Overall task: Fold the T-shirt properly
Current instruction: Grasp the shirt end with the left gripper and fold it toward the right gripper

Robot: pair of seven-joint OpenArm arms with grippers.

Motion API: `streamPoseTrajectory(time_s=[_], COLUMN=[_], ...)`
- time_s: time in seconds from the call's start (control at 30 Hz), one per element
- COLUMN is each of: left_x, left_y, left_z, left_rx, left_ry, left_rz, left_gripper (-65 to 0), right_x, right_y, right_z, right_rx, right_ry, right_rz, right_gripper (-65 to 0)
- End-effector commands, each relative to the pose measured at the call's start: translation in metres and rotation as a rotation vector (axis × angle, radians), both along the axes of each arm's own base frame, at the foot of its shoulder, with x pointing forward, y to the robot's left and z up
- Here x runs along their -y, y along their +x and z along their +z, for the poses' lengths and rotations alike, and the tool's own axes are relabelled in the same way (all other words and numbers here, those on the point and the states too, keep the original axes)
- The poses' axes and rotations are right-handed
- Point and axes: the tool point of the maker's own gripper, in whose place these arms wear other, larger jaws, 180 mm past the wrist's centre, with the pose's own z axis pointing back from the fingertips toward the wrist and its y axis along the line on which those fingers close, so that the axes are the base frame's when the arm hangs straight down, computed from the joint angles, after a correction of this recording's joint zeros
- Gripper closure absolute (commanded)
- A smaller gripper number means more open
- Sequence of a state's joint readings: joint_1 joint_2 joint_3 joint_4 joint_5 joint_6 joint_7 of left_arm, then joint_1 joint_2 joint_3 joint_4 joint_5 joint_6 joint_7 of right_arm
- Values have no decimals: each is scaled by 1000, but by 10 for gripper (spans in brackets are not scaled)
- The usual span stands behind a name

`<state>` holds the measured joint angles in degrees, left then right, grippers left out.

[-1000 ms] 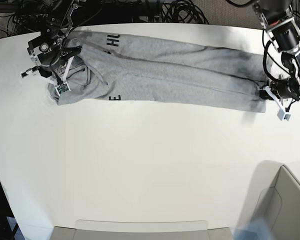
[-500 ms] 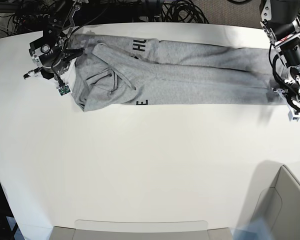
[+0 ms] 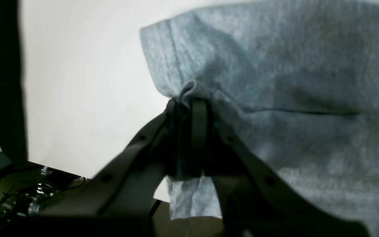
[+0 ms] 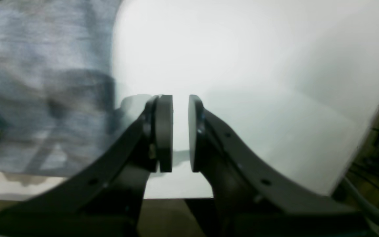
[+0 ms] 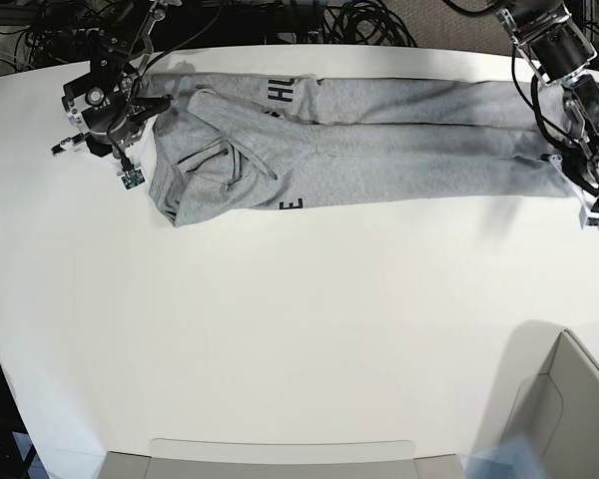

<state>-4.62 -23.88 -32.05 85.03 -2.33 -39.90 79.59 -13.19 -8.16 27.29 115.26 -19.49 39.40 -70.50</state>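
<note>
The light grey T-shirt (image 5: 379, 150) lies stretched in a long band across the far side of the table, with black letters showing near its left part. At the band's right end my left gripper (image 5: 582, 190) is shut on a pinch of the shirt's hem. In the left wrist view the cloth (image 3: 291, 82) bunches between the pressed pads of that gripper (image 3: 189, 107). My right gripper (image 5: 125, 160) hovers just left of the shirt's bunched left end. In the right wrist view this gripper (image 4: 180, 131) stands slightly open with only white table in the gap, and the shirt (image 4: 38, 82) lies to its left.
The white table (image 5: 280, 329) stretches toward the front. A grey box (image 5: 569, 419) stands at the front right corner, and a flat light tray (image 5: 280, 457) sits at the front edge. Black cables (image 5: 359, 25) pile up behind the table.
The left gripper has drawn the shirt's right end rightward and toward the back, straightening the band. The shirt's left end slid right, away from the right gripper, which stayed about where it was.
</note>
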Motion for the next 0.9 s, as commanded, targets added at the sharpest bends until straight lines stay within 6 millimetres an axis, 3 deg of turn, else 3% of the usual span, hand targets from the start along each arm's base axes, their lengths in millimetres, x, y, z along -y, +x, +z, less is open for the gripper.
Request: streamPoseTrajectory(time_s=[0.0, 0.13, 0.23, 0.33, 0.57, 0.87], left_x=[-1, 21, 55, 89, 160, 228], left_y=[1, 9, 18, 20, 35, 38], left_z=[6, 22, 44, 52, 38, 32], left_rx=[8, 82, 152, 192, 205, 230], left_ry=[19, 47, 97, 98, 0, -106], left_rz=[-4, -52, -160, -243, -391, -507], left_gripper=[0, 0, 0, 0, 0, 0], right_x=[0, -1, -1, -1, -1, 0], right_y=[7, 8, 12, 12, 12, 12], right_z=[8, 8, 10, 10, 11, 11], right_rx=[30, 32, 44, 44, 45, 45], right_ry=[-8, -5, -6, -6, -6, -9], right_rz=[14, 16, 15, 15, 15, 15], right_gripper=[-78, -78, -78, -78, -78, -78])
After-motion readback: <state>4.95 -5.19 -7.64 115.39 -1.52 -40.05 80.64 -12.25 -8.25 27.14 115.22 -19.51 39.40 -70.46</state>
